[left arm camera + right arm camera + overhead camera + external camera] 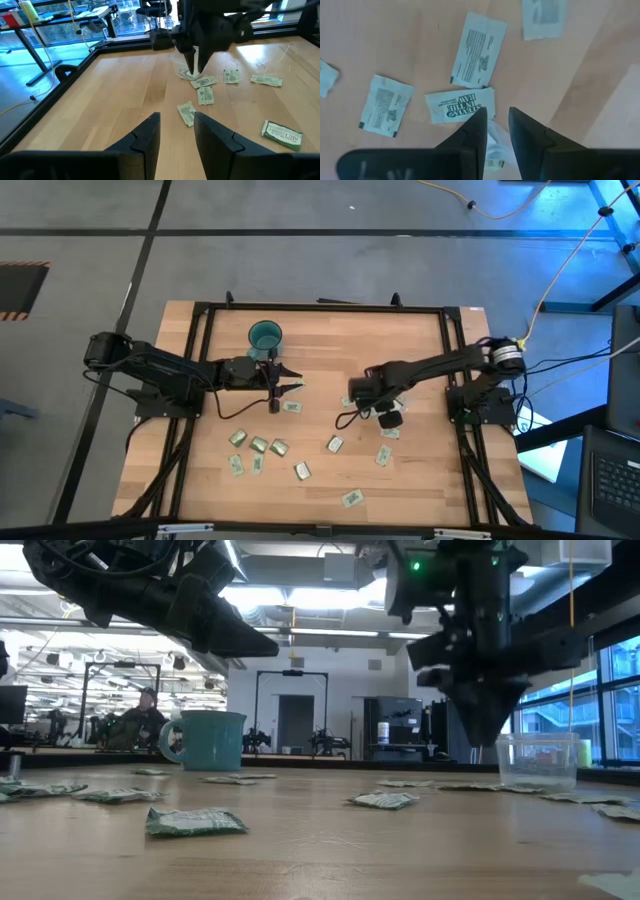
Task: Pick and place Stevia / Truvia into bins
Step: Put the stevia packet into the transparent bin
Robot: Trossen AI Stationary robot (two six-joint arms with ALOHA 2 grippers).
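Bare wood is lying open across the table (pixel 420 340) behind the arms. The teal cup (pixel 265 336) is standing just behind the left gripper (pixel 290 387). Scattered sachets (pixel 258 445) are crowding the front half.

One sachet (pixel 460 106) reads "Stevia in the Raw" — other print too small.

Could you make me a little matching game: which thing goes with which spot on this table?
1. teal cup
2. clear cup
3. left claw
4. right claw

a. pointing down over sachets
b. back edge of the table
c. just in front of the teal cup
d. by the right arm

Pairs: 1-b, 2-d, 3-c, 4-a
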